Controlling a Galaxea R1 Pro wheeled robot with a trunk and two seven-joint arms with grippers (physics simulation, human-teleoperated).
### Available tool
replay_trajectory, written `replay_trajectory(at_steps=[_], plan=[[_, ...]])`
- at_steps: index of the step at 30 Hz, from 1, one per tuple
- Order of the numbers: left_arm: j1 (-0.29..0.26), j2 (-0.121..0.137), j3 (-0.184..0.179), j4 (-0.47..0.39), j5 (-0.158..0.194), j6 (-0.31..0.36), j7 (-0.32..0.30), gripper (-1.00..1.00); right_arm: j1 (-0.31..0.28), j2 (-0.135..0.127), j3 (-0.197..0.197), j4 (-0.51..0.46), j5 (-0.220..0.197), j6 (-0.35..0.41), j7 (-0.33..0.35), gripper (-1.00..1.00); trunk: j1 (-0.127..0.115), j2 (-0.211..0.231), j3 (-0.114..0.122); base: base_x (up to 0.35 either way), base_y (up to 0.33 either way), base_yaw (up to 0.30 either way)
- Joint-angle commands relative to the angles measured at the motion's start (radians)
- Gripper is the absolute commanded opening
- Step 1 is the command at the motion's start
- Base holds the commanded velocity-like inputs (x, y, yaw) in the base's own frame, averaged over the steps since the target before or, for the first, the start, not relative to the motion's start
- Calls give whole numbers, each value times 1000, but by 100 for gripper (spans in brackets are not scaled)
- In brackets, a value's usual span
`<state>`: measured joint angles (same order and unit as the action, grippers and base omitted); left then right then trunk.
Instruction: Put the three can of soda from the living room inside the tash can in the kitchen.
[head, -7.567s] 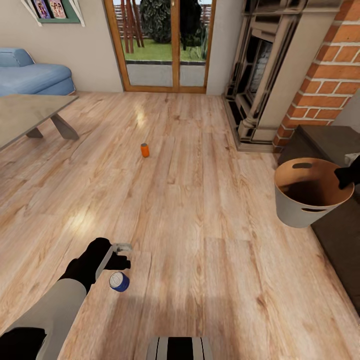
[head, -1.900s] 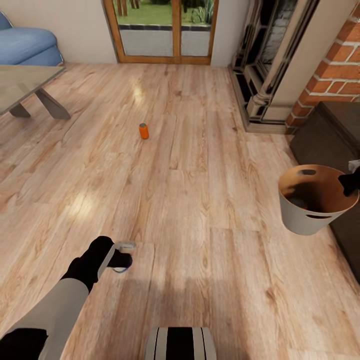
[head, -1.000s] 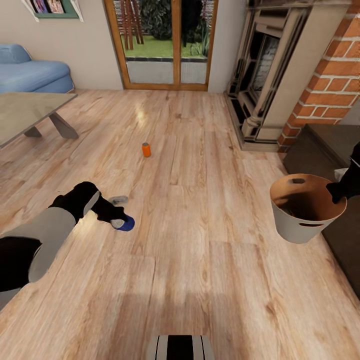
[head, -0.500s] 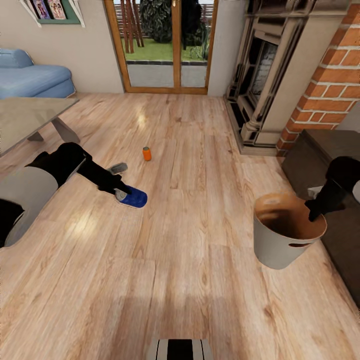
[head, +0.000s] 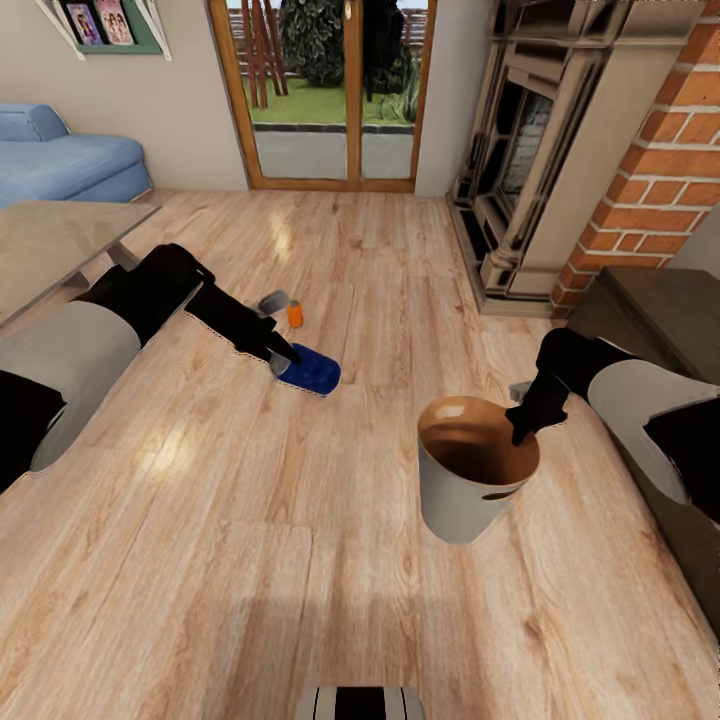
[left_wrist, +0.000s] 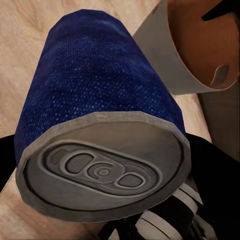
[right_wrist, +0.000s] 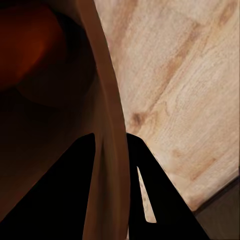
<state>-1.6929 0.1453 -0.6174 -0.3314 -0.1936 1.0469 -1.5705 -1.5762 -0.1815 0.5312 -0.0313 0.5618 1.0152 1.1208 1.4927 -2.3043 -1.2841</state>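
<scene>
Living room floor of warm wood spreads below me, with the blue sofa and the glass-topped low table at the far left, the wood-framed glass doors straight ahead and the brick fireplace at the right.

I see both my arms raised over the floor. My right gripper is clamped on the rim of the tash can: in the right wrist view one finger is inside the wall and one outside. The can hangs in the air, upright, its brown inside turned to me. Something orange-red lies in its bottom; I cannot tell what it is.

My left gripper is closed on the dark blue soda can, which lies almost sideways. In the left wrist view its silver top faces the camera and the tash can is just beside it.

One orange soda can stands upright on the floor beyond, toward the doors.
</scene>
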Motion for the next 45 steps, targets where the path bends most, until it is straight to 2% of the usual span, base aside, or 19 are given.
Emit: replay_trajectory(at_steps=[1,6,7,10,12,13,15,18,20,22,23,27,30,34,38,40,42,45], plan=[[-7,-2,-2,-3,-2,0,0,-100,0,9,-4,-1,5,1,0,-100,-4,7,3,0,0,0],[-33,-14,-3,-37,-5,0,0,-100,1,61,-33,-8,4,2,-21,-100,-23,42,19,0,0,0],[-37,-18,-3,-44,-5,0,0,-100,1,81,-36,-9,4,2,-26,-100,-27,49,22,0,0,0],[-40,-23,-6,-51,-5,0,0,-100,1,104,-39,-9,4,3,-34,-100,-38,70,31,0,0,0],[-42,-34,-17,-55,-6,0,0,-100,1,134,-41,-10,4,15,-47,-100,-46,84,38,0,0,0],[-42,-36,-22,-56,-6,0,0,-100,1,141,-41,-10,4,19,-52,-100,-50,91,41,0,0,0],[-43,-44,-51,-57,-6,0,0,-100,1,164,-47,-10,4,29,-72,-100,-58,105,47,0,0,0],[-44,-51,-81,-57,-6,0,0,-100,1,181,-84,-10,4,32,-86,-100,-69,126,56,0,0,0],[-44,-60,-98,-56,-7,0,0,-100,3,202,-122,-10,4,32,-124,-100,-77,140,63,0,0,0],[-44,-75,-104,-56,-7,0,0,-100,6,222,-137,-10,4,32,-156,-100,-84,154,69,0,0,0],[-44,-94,-108,-56,-7,0,0,-100,8,236,-145,-10,4,32,-175,-100,-88,161,72,0,0,0],[-44,-132,-111,-55,-8,0,0,-100,10,248,-161,-10,4,32,-192,-100,-104,189,85,0,0,0],[-44,-149,-111,-55,-7,0,0,-100,10,250,-191,-10,4,32,-204,-100,-115,210,94,0,0,0],[-43,-178,-115,-54,-9,0,0,-100,10,250,-205,-10,4,32,-221,-100,-130,238,107,0,0,0],[-42,-189,-154,-54,-9,0,0,-100,10,251,-208,-10,4,32,-224,-100,-146,266,119,0,0,0],[-39,-207,-178,-51,-9,0,0,-100,10,251,-208,-15,4,32,-226,-100,-150,273,122,0,0,0],[-36,-217,-186,-53,-10,0,0,-100,10,253,-207,-26,4,32,-227,-100,-150,273,122,0,0,0],[-34,-226,-192,-55,-9,0,0,-100,10,271,-207,-46,4,32,-228,-100,-150,273,122,0,0,0]])
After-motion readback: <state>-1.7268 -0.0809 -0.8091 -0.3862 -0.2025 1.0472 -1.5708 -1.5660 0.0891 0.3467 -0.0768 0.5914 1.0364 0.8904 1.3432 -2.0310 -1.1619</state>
